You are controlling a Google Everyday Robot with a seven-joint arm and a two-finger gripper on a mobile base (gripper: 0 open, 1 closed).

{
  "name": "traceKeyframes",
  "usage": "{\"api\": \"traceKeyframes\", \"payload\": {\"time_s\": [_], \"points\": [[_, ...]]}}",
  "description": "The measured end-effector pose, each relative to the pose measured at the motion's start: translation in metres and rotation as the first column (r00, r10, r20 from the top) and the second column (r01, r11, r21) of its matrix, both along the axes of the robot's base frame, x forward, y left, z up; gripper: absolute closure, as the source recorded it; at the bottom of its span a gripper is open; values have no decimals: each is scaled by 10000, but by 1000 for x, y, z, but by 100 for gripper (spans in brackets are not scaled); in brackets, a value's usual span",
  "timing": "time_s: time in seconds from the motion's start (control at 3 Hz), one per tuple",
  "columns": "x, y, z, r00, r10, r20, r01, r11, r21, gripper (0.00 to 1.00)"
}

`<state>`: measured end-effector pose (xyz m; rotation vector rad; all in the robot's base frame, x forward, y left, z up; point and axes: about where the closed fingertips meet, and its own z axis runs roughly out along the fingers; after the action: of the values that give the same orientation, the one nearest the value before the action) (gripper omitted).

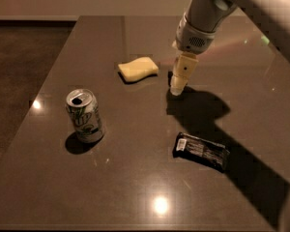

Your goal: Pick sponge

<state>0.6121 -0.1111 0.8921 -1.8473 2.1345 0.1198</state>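
Observation:
The sponge (137, 68) is a pale yellow flat block with wavy edges, lying on the dark table (135, 178) a little behind its middle. My gripper (178, 85) hangs from the arm that comes in from the upper right. Its pale tip points down just above the table, a short way to the right of the sponge and apart from it. It holds nothing.
An upright green and white soda can (84, 115) stands at the left front of the sponge. A black candy bar wrapper (201, 151) lies flat at the right front. The table's left edge runs beside a dark floor.

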Motion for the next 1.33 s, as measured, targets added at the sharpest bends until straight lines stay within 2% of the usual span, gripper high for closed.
{"api": "traceKeyframes", "payload": {"time_s": [0.33,1.0,1.33], "points": [[25,27,-17,9994,276,-224,-272,9995,183,0],[69,71,-38,9978,269,-609,-226,9973,706,0],[80,83,-45,9952,123,-976,-42,9965,831,17]]}}
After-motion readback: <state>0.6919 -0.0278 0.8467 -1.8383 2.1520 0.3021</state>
